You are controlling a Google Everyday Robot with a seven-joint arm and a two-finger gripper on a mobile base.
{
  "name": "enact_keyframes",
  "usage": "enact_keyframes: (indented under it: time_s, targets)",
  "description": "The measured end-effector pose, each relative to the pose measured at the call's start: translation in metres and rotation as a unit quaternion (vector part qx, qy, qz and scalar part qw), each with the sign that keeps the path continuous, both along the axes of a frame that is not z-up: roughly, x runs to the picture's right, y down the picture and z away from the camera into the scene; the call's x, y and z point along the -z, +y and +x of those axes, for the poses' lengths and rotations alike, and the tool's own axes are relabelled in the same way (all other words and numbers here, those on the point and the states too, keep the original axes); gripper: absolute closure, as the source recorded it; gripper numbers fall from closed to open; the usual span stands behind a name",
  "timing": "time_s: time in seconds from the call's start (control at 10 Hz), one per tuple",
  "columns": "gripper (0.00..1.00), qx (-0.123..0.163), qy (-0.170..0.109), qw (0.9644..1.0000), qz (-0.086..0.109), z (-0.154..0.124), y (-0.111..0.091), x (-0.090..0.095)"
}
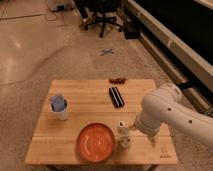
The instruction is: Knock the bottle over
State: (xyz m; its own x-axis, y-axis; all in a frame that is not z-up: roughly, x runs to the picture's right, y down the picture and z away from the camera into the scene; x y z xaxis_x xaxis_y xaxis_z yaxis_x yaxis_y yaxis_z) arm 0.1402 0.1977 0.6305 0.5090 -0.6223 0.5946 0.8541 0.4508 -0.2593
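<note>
While the bottle (123, 135) is tipping over to the left near the front edge of the wooden counter (90, 102), just right of the orange plate (96, 142), the robot's white arm (167, 112) reaches in from the right and bends down beside it. The gripper (133, 127) sits low at the bottle's right side, largely hidden under the bulky arm housing, and it cannot be told whether it touches the bottle. A thin pale part of the arm points down toward the counter further right. The arm is cut off at the right border. On the left of the counter stands a white cup (59, 107) with blue contents. A black oblong object (116, 96) lies near the middle, and a small reddish-brown item (118, 79), hard to identify, rests at the far edge. A black office chair (102, 15) stands on the floor beyond.
</note>
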Motion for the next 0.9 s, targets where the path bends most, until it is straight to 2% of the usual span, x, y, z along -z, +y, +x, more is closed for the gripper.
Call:
enact_keyframes:
  time_s: [0.5,0.9]
  targets:
    - [0.23,0.008,-0.026,0.9996,0.000,-0.023,-0.005,-0.005]
    - [0.23,-0.012,-0.027,0.9996,0.002,-0.014,-0.012,-0.014]
